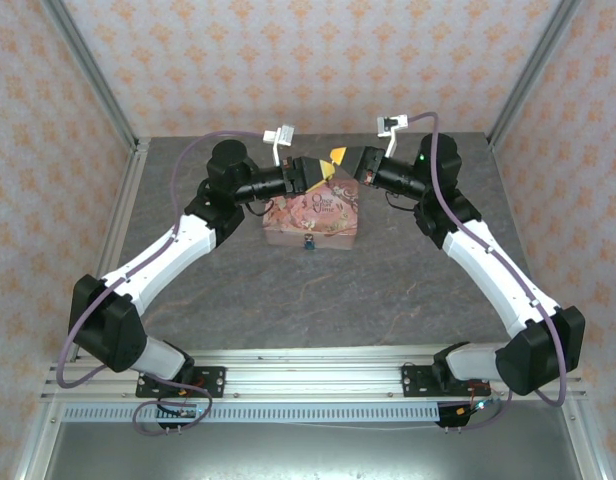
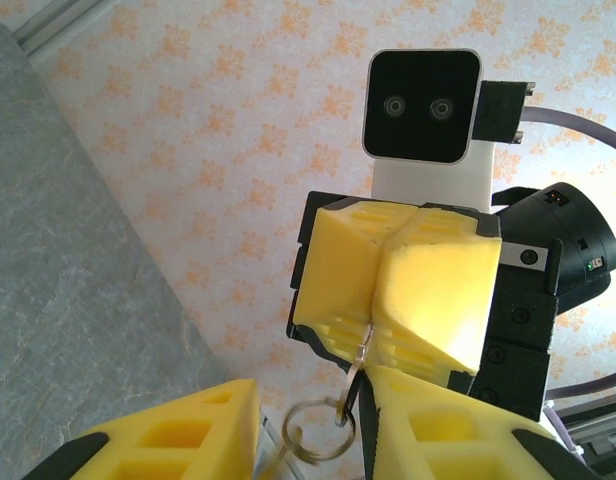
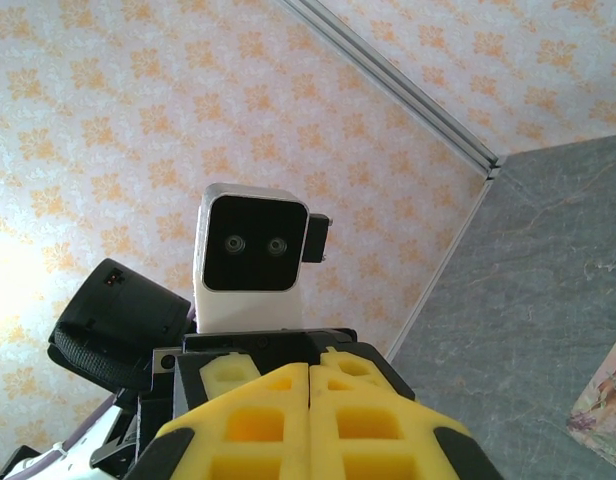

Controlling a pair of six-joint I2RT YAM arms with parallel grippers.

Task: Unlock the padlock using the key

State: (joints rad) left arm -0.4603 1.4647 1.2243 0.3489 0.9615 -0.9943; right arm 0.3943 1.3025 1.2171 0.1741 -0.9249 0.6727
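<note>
Slim silvery key point(image 2: 365, 345) carries a round ring point(image 2: 318, 432).

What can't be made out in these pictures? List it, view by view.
- Key, left wrist view: its blade is buried between the shut fingers of the right gripper; a sliver and the ring stick out.
- Padlock, top view: too small to tell the keyhole, or whether the shackle is open.
- Left gripper, left wrist view: cut off by the bottom edge.
- Box, right wrist view: cut off by the right edge.
</note>
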